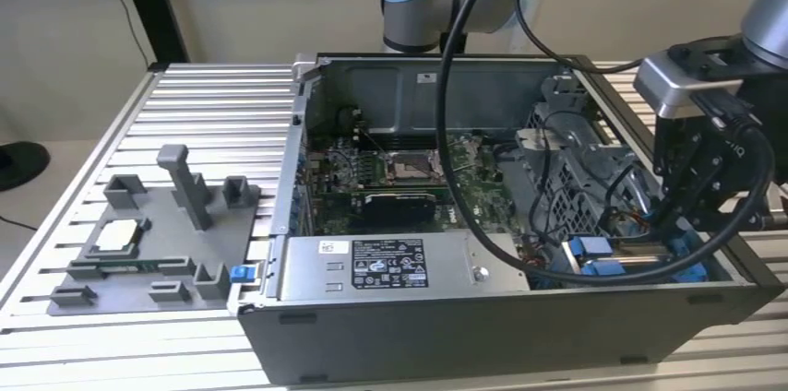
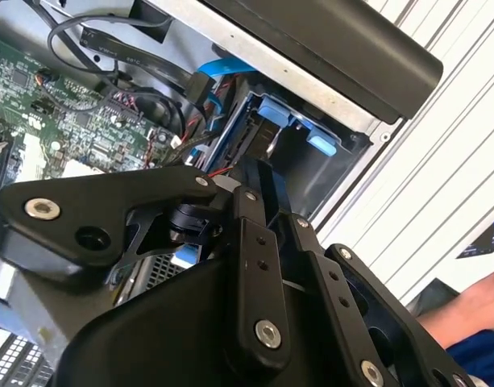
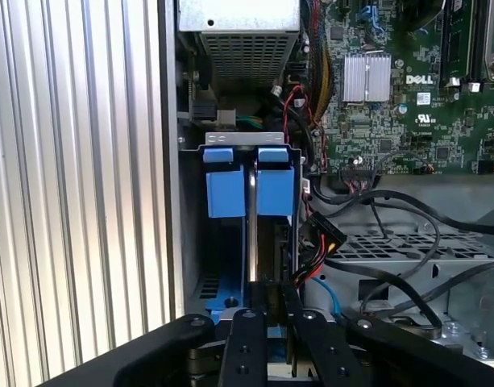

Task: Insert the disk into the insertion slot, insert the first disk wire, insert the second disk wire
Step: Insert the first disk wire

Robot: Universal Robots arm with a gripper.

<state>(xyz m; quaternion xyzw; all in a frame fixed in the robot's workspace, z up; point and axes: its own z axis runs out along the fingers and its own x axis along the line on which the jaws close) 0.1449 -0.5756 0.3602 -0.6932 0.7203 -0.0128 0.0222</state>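
In the exterior view, the gripper (image 1: pixel 696 234) hangs at 4 o'clock over the open computer case (image 1: pixel 493 326). In the first wrist view, the blue-framed disk (image 3: pixel 274 192) stands inside the insertion slot (image 3: pixel 227 301), just beside the gripper. The gripper is clenched.

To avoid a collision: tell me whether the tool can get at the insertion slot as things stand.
Probably yes. In the first wrist view the tool is lined up with the blue insertion slot, and the black cables lie to one side, not between them.
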